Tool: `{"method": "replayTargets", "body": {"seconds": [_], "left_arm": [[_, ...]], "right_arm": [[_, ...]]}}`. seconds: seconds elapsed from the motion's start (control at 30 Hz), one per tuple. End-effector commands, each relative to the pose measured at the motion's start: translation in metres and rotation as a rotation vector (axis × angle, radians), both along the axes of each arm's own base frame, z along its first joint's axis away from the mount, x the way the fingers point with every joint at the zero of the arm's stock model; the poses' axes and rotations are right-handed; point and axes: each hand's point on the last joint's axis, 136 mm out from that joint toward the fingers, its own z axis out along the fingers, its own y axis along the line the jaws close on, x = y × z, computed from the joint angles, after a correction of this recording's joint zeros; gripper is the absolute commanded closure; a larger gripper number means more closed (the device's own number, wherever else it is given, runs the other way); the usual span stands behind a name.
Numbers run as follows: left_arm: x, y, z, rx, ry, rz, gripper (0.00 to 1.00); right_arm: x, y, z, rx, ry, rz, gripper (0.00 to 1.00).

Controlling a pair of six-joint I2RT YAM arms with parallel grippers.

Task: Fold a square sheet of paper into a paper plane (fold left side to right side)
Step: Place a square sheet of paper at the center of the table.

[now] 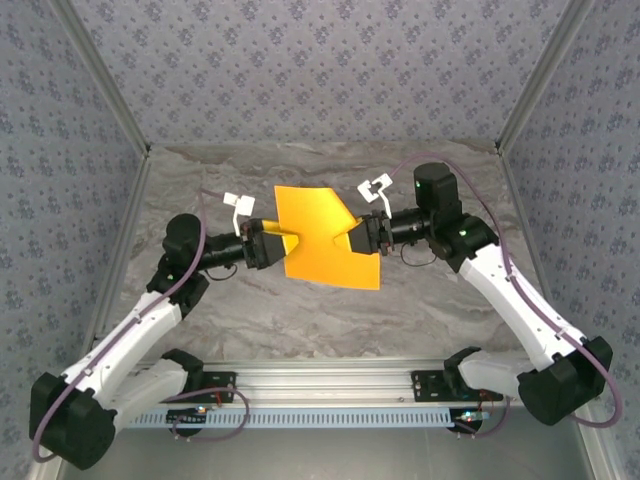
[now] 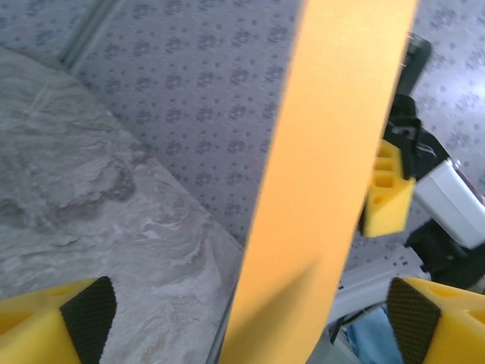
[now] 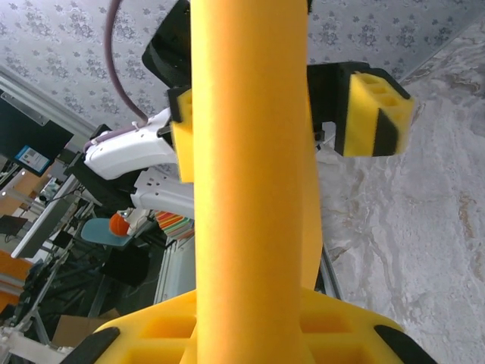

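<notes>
Square sheet of paper (image 1: 325,235) is up off the marble table (image 1: 430,300), curled and standing between the two arms! Right gripper (image 1: 360,238) is slightly open around its right edge; left gripper (image 1: 272,243) has jaws spread wide around the left edge, pads (image 2: 89,318) clear of it

Orange-yellow sheet of paper (image 1: 322,240) — aloft, unevenly edged, seemingly bowed rather than flat.
</notes>
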Motion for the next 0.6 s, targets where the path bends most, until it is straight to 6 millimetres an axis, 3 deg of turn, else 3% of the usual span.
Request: {"method": "replayTargets", "body": {"seconds": [0.0,0.17,0.33,0.43,0.57], "left_arm": [[-0.019,-0.008,0.031,-0.018,-0.140,-0.064,0.20],[-0.015,-0.011,0.022,0.017,-0.113,-0.046,0.69],[-0.007,-0.014,0.007,0.036,-0.072,-0.025,0.97],[0.003,-0.016,-0.011,0.070,-0.014,0.004,1.00],[0.023,-0.020,-0.049,0.131,0.097,0.052,1.00]], "right_arm": [[-0.008,-0.002,0.011,0.013,-0.028,0.019,0.77],[-0.002,-0.009,0.008,-0.007,-0.038,-0.048,0.75],[0.012,-0.025,-0.005,-0.043,-0.032,-0.163,0.65],[0.026,-0.042,-0.020,-0.101,-0.020,-0.276,0.51],[0.042,-0.073,-0.055,-0.250,0.014,-0.452,0.33]]}}
